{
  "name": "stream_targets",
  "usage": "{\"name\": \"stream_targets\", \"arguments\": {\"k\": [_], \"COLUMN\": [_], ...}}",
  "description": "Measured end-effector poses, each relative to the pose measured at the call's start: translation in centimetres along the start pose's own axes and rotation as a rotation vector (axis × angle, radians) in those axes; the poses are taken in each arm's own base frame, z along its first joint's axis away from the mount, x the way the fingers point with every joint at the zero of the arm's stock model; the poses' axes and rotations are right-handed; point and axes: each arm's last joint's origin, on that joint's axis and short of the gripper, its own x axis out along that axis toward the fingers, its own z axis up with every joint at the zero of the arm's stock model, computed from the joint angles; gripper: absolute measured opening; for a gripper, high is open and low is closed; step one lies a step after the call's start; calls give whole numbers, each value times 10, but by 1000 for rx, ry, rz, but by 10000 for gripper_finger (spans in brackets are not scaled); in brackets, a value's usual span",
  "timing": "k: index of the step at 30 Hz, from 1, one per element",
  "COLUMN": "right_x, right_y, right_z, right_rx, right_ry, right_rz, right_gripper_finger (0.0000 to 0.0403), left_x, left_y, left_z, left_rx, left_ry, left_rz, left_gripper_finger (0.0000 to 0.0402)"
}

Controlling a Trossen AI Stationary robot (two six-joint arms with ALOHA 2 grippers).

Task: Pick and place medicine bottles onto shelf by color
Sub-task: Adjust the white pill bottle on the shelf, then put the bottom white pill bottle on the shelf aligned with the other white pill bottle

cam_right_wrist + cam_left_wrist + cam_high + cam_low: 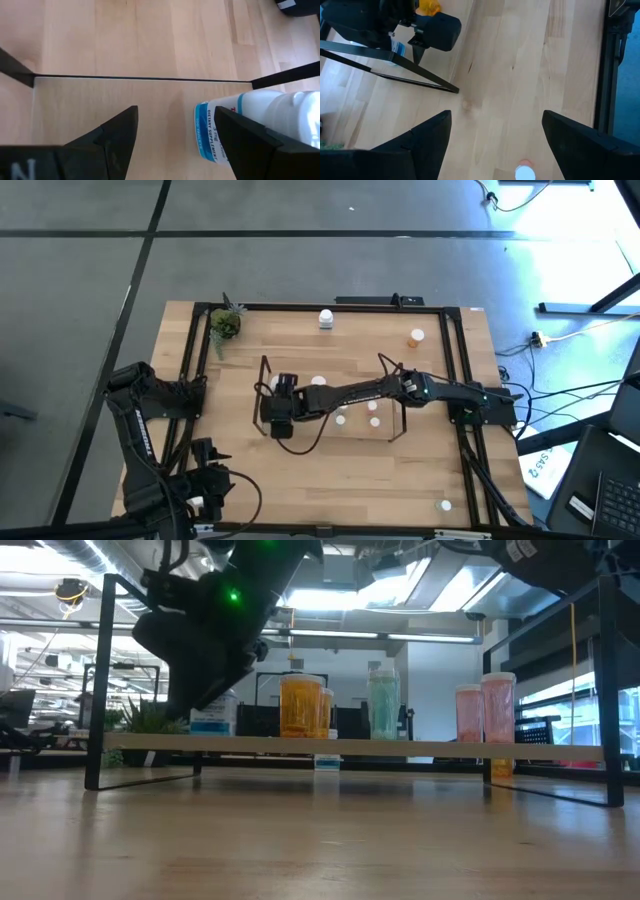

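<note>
White plastic with a blue-banded label, the bottle (250, 125) is standing on the shelf (350, 747) at its left end, just beside one finger of the right tool (172, 135), whose jaws are standing wide open and gripping nothing. It is looking light, stiff and smooth, so it would likely slip or tip if nudged; the round body below the cap seems the best place to hold. Along the same board two orange bottles (300, 706), two teal bottles (382, 705) and two pink bottles (487, 710) are standing upright in two rows. The wire end frames are hemming in the arm, so lifting straight up looks safest. More bottles, one white (326, 318) and one orange (416, 336), are waiting on the open bench (300, 470) behind the shelf. The left tool (492, 135) is hovering open over bare wood near the front left corner.
</note>
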Motion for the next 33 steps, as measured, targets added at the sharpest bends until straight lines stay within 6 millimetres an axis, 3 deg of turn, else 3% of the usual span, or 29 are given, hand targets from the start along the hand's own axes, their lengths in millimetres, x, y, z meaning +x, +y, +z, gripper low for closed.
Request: {"name": "stream_targets", "arguments": {"k": [8, 13, 24, 33], "right_x": [0, -12, -89, -156], "right_y": [-1, 13, 50, 98], "right_z": [0, 1, 6, -8], "right_rx": [-6, -55, -115, -203], "right_ry": [5, -8, -58, -97], "right_rz": [-4, 11, 66, 143], "right_gripper_finger": [264, 264, 264, 264], "left_x": [0, 0, 1, -4], "left_y": [0, 0, 1, -3], "left_z": [0, 0, 0, -10], "left_rx": [0, 0, 8, 13], "left_ry": [0, 0, 9, 202], "left_rz": [0, 0, 5, -59], "left_gripper_finger": [306, 306, 306, 306]}}
